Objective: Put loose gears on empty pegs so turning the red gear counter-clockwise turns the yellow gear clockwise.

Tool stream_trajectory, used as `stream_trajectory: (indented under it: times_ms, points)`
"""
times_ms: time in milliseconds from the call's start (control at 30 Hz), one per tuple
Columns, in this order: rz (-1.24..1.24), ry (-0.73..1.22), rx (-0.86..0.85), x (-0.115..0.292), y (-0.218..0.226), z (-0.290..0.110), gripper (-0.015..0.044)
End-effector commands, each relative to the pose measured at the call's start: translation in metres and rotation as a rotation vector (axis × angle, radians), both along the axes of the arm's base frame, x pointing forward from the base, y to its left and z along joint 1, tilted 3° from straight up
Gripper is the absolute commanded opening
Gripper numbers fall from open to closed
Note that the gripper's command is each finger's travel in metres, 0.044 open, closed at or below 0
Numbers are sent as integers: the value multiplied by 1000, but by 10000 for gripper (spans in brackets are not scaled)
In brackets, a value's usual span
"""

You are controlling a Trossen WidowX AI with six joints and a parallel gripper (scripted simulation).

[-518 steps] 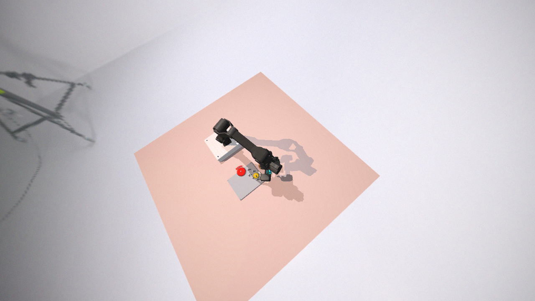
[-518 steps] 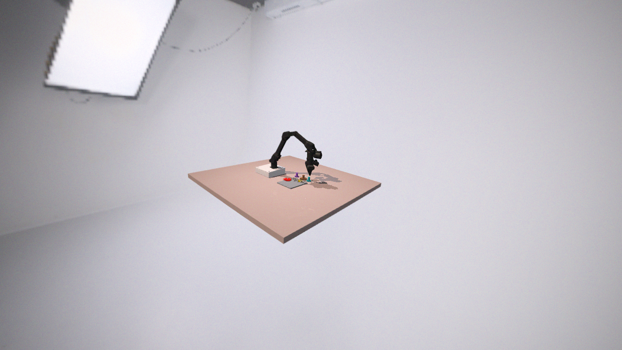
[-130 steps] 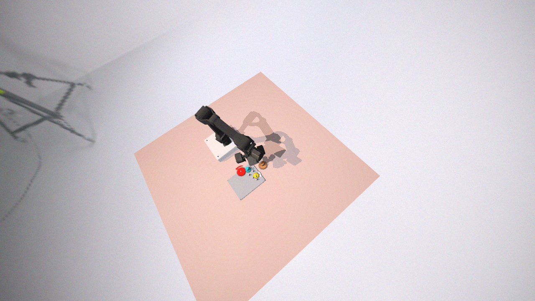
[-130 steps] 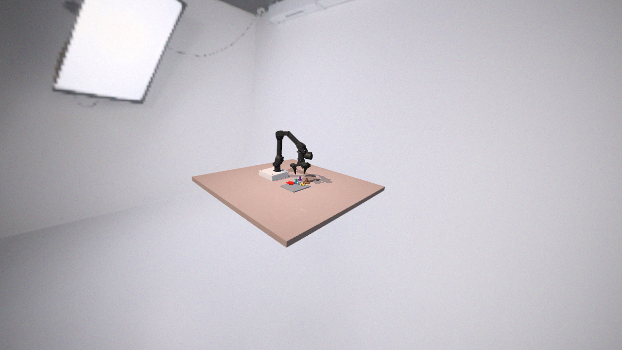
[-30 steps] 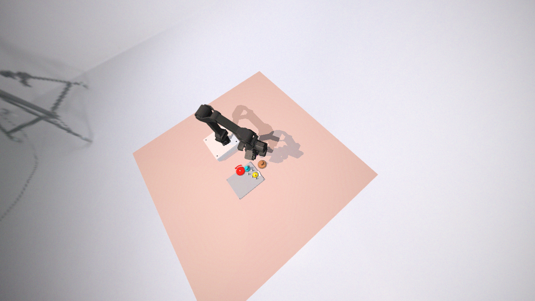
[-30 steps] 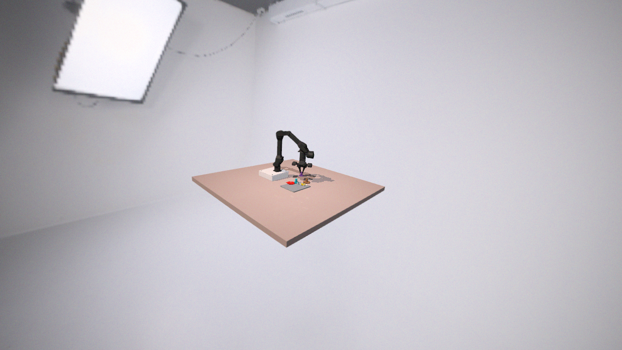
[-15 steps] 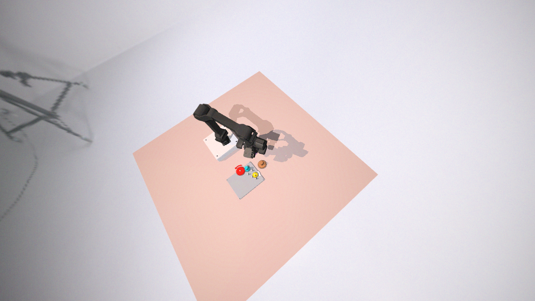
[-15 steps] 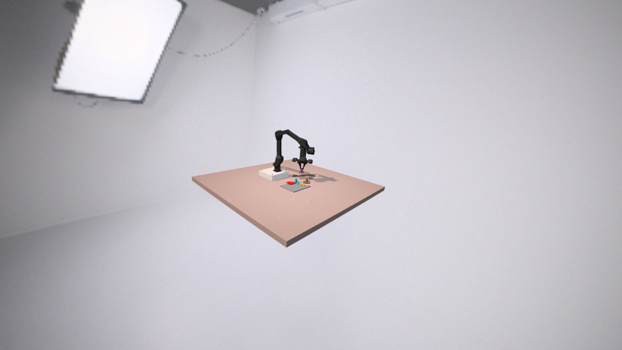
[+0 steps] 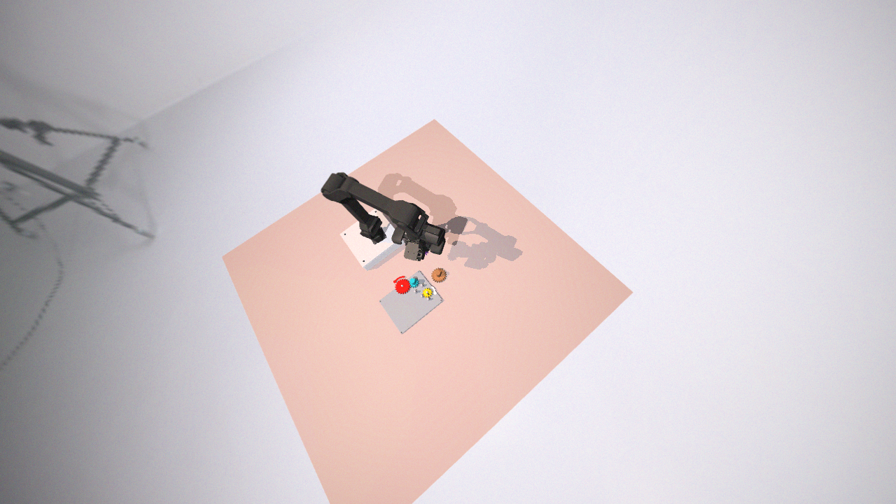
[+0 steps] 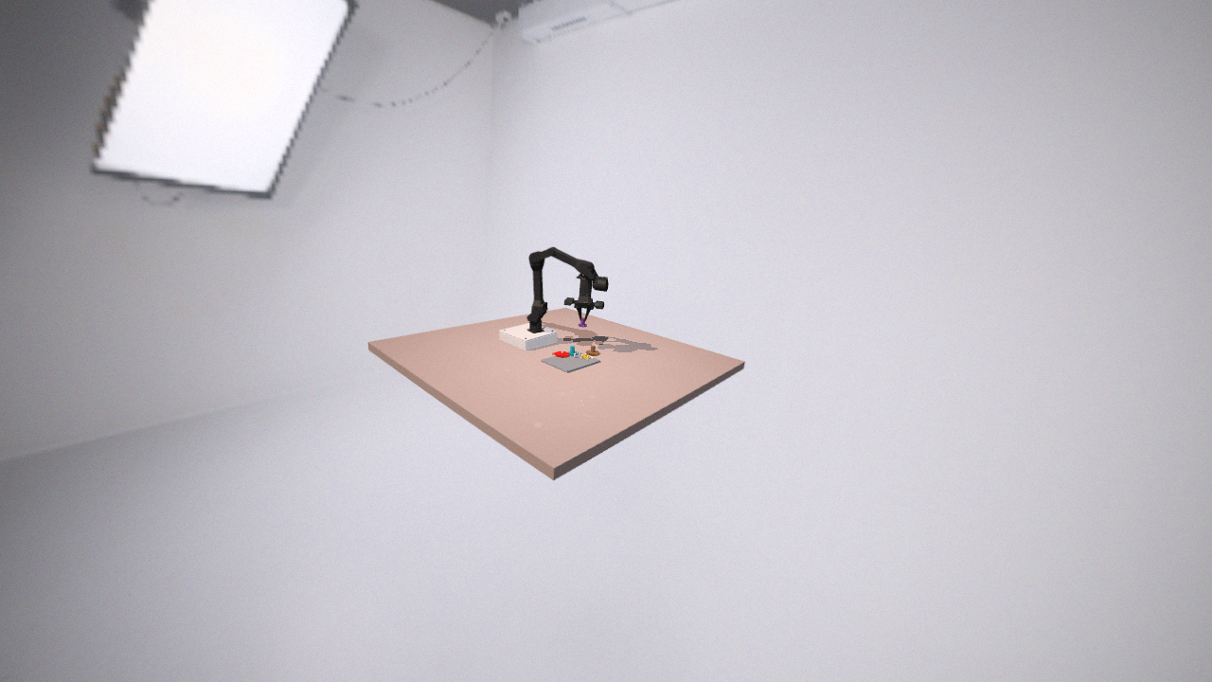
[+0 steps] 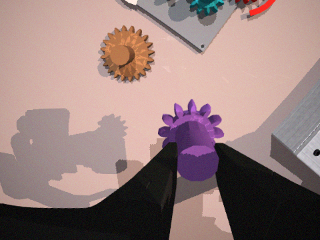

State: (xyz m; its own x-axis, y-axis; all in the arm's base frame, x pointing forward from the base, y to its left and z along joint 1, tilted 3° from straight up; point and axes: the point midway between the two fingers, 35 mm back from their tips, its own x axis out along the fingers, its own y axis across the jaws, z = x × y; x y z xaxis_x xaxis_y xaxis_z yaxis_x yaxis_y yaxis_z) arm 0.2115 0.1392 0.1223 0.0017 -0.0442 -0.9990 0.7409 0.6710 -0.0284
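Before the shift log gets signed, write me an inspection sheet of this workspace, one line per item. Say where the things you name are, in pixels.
Surface: square, pinkish-tan table top [image 9: 400,388] [image 10: 542,406]; wear too fine to judge.
Job's things: flat grey board [image 9: 407,310] [image 10: 569,365] [image 11: 187,28] carrying a red gear [image 9: 402,288] [image 10: 561,354], a teal gear [image 9: 413,282] [image 10: 572,349] [image 11: 207,4] and a yellow gear [image 9: 427,294] [image 10: 586,357]; brown-orange gear [image 9: 438,275] [image 10: 592,350] [image 11: 125,55] off the board, on the table.
Clutter: nothing seen.
Gripper: black parallel-jaw gripper [image 10: 581,323] [image 11: 195,151] shut on a purple gear [image 10: 581,324] [image 11: 195,133], raised above the table.
Cables: none seen on the table; a thin dark line hangs along the wall.
Surroundings: pale walls, large bright light panel [image 10: 224,93].
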Motion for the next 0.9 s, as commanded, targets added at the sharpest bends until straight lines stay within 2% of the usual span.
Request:
stream_trajectory:
  times_ms: [0,233,867]
  points:
    - [-4,-12,12,-2,0,13,0]
    - [-6,-10,11,-4,-1,24,0]
    - [-9,-9,12,31,-21,-3,0]
